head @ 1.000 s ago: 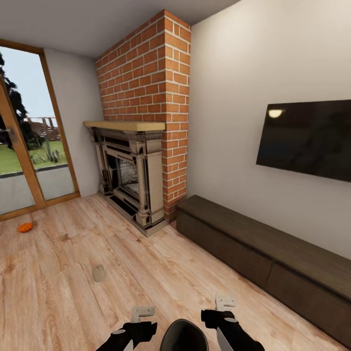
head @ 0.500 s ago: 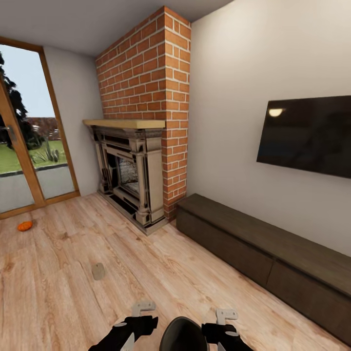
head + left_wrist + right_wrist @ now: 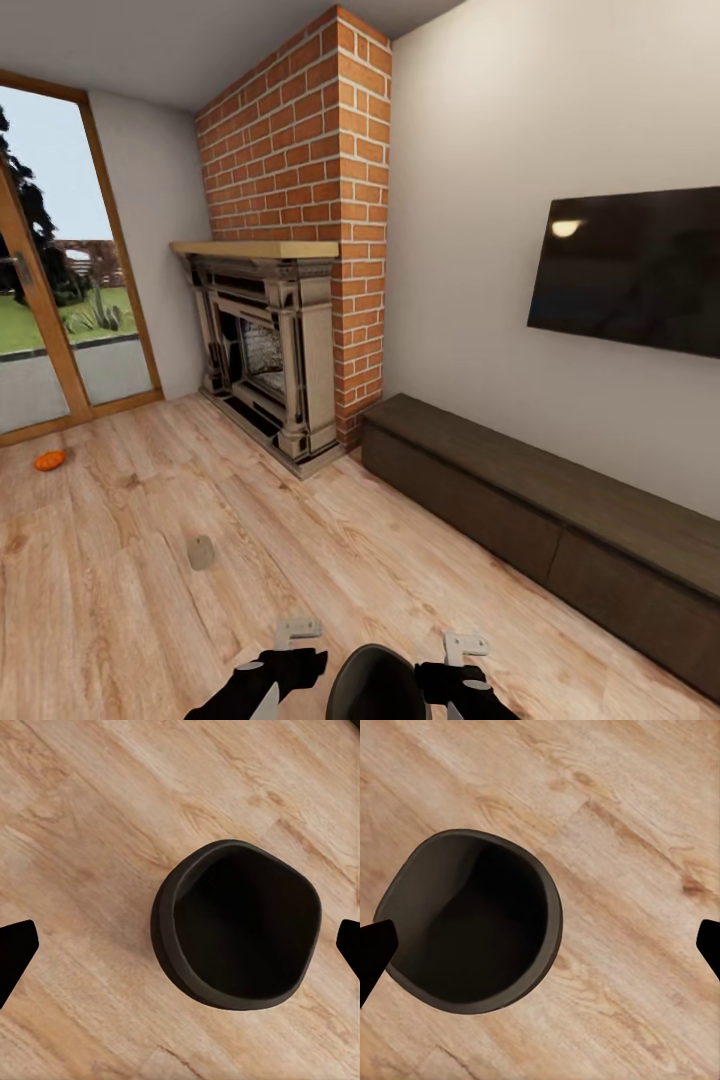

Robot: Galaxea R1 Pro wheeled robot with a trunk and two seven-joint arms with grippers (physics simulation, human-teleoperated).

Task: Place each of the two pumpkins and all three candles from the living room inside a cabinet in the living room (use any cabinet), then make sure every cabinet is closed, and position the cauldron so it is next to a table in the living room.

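While both pincers are hanging open and empty, the robot is facing the cabinet (image 3: 540,510).
Left of the cabinet, a candle (image 3: 201,552) and pumpkin (image 3: 49,460) are lying on the floor (image 3: 120,600); approaching the candle squarely first looks wise.

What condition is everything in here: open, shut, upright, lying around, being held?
Cabinet: drawer fronts shut.
Pumpkin: loose on the floor by the glass door.
Candle: loose on the floor, apart from the pumpkin.
Cauldron: upright on the floor, empty, not held.
Left gripper: open, above the cauldron.
Right gripper: open, above the cauldron.
Television: dark screen.
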